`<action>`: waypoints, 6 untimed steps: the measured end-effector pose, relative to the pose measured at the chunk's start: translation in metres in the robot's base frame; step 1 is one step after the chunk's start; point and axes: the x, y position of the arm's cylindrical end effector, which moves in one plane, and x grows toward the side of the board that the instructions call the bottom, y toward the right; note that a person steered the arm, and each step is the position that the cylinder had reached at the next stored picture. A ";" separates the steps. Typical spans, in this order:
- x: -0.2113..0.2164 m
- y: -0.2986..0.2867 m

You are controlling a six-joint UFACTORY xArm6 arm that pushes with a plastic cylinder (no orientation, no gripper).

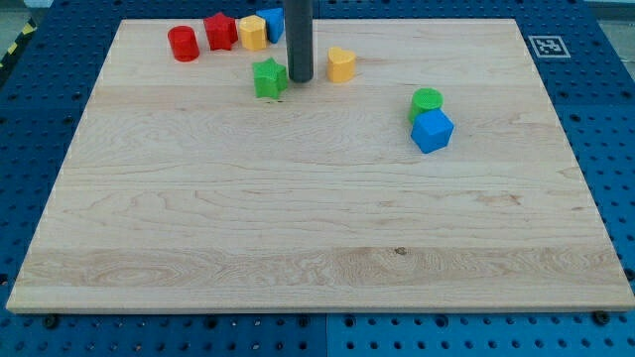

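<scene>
My tip (pixel 300 78) rests on the wooden board near the view's top, just right of a green star-shaped block (pixel 269 78) and almost touching it. A yellow block (pixel 341 64) lies a short way to the tip's right. Behind the rod, partly hidden, is a blue block (pixel 273 22). Left of that sit a yellow hexagonal block (pixel 252 33), a red block (pixel 220 32) and a red cylinder (pixel 183 44). Toward the view's right a green cylinder (pixel 427 100) touches a blue cube (pixel 432 130).
The wooden board (pixel 317 228) lies on a blue pegboard table. A black-and-white marker tag (pixel 547 45) sits off the board's top right corner.
</scene>
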 end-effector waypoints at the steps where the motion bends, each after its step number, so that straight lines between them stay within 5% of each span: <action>1: -0.027 -0.015; 3: 0.014 -0.096; 6: 0.070 0.101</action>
